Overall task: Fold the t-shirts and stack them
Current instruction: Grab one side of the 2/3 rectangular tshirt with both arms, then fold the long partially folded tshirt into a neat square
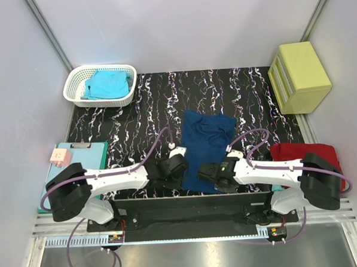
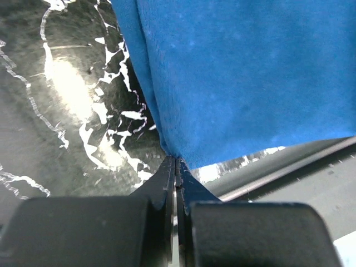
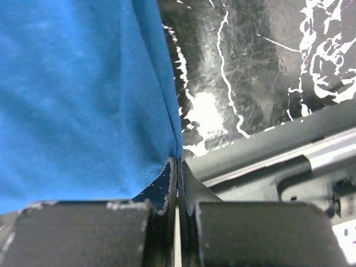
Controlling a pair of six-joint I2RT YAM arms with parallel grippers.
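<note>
The navy blue t-shirt (image 1: 207, 141) lies as a long narrow strip on the black marbled mat (image 1: 136, 118), and its chest print is hidden. My left gripper (image 1: 182, 176) is shut on the shirt's near left edge; in the left wrist view the jaws (image 2: 177, 162) pinch the blue cloth (image 2: 239, 78). My right gripper (image 1: 209, 175) is shut on the near right edge; in the right wrist view the jaws (image 3: 178, 162) pinch the cloth (image 3: 78, 94). A turquoise t-shirt (image 1: 107, 83) lies in the basket. A folded red t-shirt (image 1: 304, 152) lies at the right.
A white basket (image 1: 79, 76) stands at the back left. A yellow drawer box (image 1: 299, 76) stands at the back right. A teal clipboard (image 1: 87, 155) with a pink note lies at the left. The black base rail (image 1: 188, 205) runs along the near edge.
</note>
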